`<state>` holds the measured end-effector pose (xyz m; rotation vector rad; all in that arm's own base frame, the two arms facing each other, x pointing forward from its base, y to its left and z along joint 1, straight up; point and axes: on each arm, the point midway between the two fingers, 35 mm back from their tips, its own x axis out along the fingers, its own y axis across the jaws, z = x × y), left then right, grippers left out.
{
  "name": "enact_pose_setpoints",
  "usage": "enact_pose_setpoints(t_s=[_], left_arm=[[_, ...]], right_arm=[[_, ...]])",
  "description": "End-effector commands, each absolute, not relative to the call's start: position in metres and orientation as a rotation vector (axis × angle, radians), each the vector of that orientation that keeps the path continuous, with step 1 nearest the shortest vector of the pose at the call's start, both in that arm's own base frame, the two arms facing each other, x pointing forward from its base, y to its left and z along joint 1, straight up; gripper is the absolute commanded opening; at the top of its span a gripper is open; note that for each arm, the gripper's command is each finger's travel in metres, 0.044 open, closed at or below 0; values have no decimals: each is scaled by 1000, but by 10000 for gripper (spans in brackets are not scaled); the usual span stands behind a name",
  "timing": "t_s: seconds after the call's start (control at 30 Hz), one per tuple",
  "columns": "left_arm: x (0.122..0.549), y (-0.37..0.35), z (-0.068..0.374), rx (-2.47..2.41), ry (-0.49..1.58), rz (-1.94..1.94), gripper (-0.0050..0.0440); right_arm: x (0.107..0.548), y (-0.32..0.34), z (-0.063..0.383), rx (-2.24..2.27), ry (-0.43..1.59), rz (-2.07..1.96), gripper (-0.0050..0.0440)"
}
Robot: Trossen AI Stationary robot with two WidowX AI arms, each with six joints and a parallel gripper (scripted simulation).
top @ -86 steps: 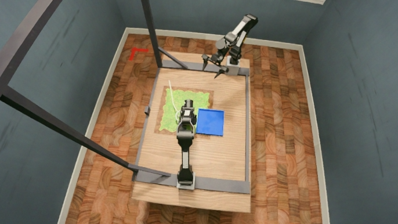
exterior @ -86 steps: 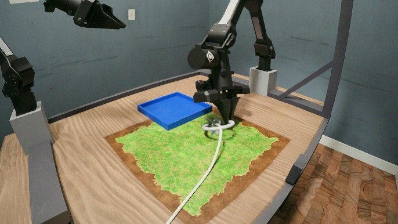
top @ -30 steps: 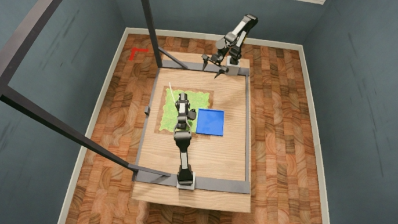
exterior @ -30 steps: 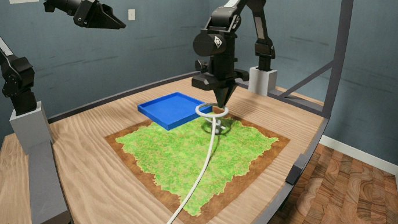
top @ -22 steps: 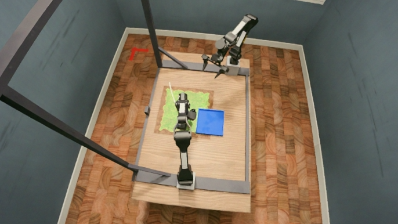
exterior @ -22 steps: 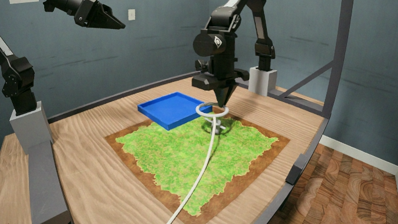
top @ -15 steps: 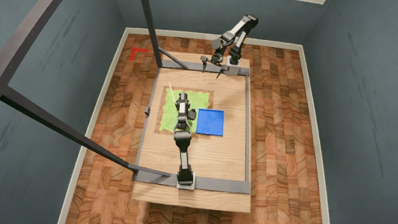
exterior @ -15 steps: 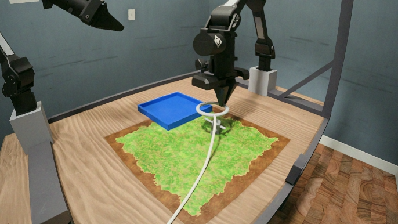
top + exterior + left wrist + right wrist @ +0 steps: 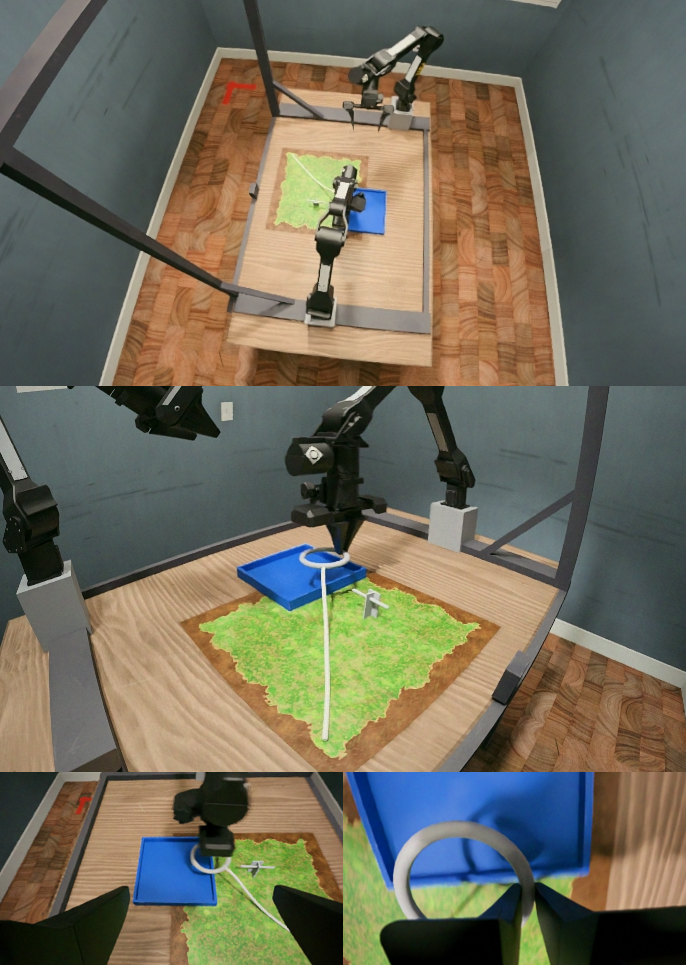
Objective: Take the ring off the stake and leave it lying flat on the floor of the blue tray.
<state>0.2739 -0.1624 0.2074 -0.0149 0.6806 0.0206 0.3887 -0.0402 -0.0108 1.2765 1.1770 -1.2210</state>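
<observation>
My right gripper is shut on the rim of the white ring and holds it in the air over the near edge of the blue tray. In the right wrist view the ring is level, part over the tray floor and part over the grass. A white rope hangs from the ring down onto the green mat. The small grey stake stands bare on the mat, to the right of the tray. My left gripper is open and empty, high at the far end of the table.
The green grass mat with its brown border lies next to the tray. Grey frame rails edge the table, and dark posts rise from its corners. A small grey block sits on the side rail.
</observation>
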Motion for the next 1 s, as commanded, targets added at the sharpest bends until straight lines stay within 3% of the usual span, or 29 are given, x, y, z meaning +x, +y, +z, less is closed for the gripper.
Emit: enact_pose_setpoints(t_s=[0.0, 0.53, 0.97], left_arm=[[275, -164, 216, -32, 668, 39, 440], [274, -162, 213, -29, 672, 39, 440], [274, -162, 213, -29, 672, 39, 440]], right_arm=[[383, -82, -4, 1290, 1157, -1188, 3], [378, -116, -5, 1282, 1152, -1174, 3], [373, -114, -35, 1279, 1171, -1188, 3]])
